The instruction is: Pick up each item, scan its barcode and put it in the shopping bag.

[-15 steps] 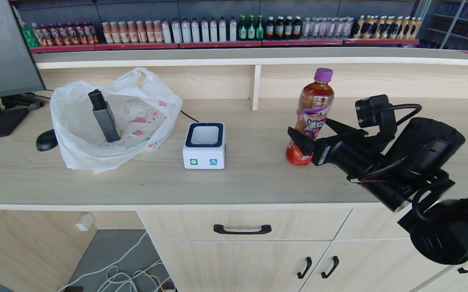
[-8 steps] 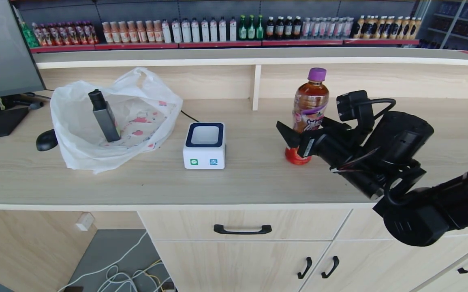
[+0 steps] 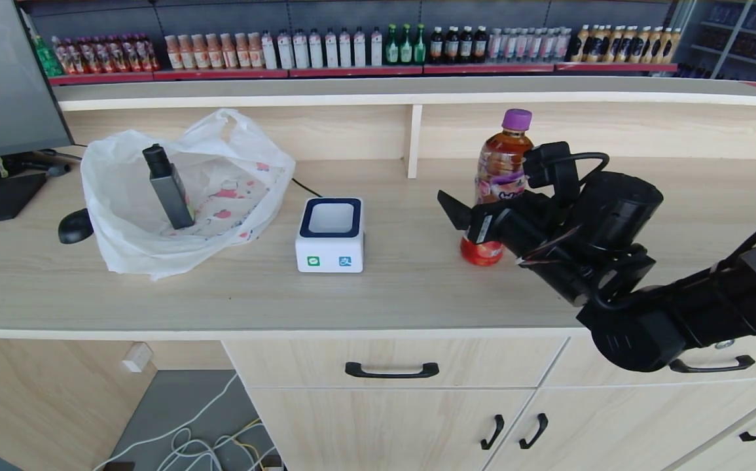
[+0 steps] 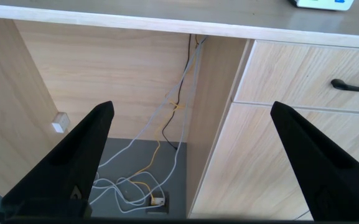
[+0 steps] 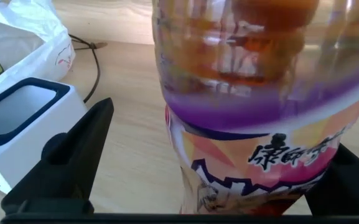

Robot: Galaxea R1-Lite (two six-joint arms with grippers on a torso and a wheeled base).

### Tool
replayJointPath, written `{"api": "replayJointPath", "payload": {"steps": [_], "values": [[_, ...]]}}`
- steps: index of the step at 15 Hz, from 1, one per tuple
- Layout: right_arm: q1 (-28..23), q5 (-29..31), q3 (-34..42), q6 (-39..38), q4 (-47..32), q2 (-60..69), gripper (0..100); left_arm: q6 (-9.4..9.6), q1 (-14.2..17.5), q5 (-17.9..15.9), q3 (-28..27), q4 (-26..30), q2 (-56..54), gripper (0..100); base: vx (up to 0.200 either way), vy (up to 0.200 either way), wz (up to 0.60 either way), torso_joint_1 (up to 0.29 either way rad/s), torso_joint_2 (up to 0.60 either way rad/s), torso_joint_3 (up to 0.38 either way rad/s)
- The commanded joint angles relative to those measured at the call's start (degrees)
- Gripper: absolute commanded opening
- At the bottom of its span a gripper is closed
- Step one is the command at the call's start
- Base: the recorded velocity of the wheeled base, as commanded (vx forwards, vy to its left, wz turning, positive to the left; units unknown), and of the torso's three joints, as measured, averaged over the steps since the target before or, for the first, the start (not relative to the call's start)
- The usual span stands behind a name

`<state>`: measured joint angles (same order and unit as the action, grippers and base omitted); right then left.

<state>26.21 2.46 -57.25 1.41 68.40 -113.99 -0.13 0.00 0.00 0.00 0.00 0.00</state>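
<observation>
Since goods end up there, the shopping bag (image 3: 122, 242) gapes at the worktop's (image 3: 417, 294) left end; toward the right end, the released right end effector (image 3: 486, 208) straddles the upright bottle (image 3: 503, 154), apparently to grasp it; the scanner (image 3: 330, 234) sits between.

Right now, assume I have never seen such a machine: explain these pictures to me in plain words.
This is a two-armed robot at a shop counter. The wide picture comes from a camera on its head; the other two come from cameras on its wrists. On the counter are a white shopping bag with a grey item standing inside, a small white scanner, and a tea bottle with a purple cap. The right hand is open, its black fingers either side of the bottle, which stands unlifted. The left hand, also open, hangs lower, facing the cabinet and some cables.
</observation>
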Motion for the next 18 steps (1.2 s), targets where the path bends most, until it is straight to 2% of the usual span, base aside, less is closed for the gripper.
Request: {"api": "replayJointPath", "payload": {"steps": [1, 11, 12, 18], "values": [[-0.3, 0.0, -0.3, 0.0, 0.1, -0.7, 100, -0.04, 0.0, 0.0, 0.0, 0.0, 0.0, 100, 0.0, 0.0, 0.0, 0.0, 0.0, 0.0], [-2.0, -0.2, -1.6, -0.3, 0.1, -0.9, 100, -0.04, 0.0, 0.0, 0.0, 0.0, 0.0, 100, 0.0, 0.0, 0.0, 0.0, 0.0, 0.0], [-2.0, -0.2, -1.4, -0.4, 0.1, -0.9, 0, -0.04, 0.0, 0.0, 0.0, 0.0, 0.0, 100, 0.0, 0.0, 0.0, 0.0, 0.0, 0.0], [-2.0, -0.4, -1.7, -1.2, 0.2, -0.1, 0, -0.04, 0.0, 0.0, 0.0, 0.0, 0.0, 100, 0.0, 0.0, 0.0, 0.0, 0.0, 0.0]]}}
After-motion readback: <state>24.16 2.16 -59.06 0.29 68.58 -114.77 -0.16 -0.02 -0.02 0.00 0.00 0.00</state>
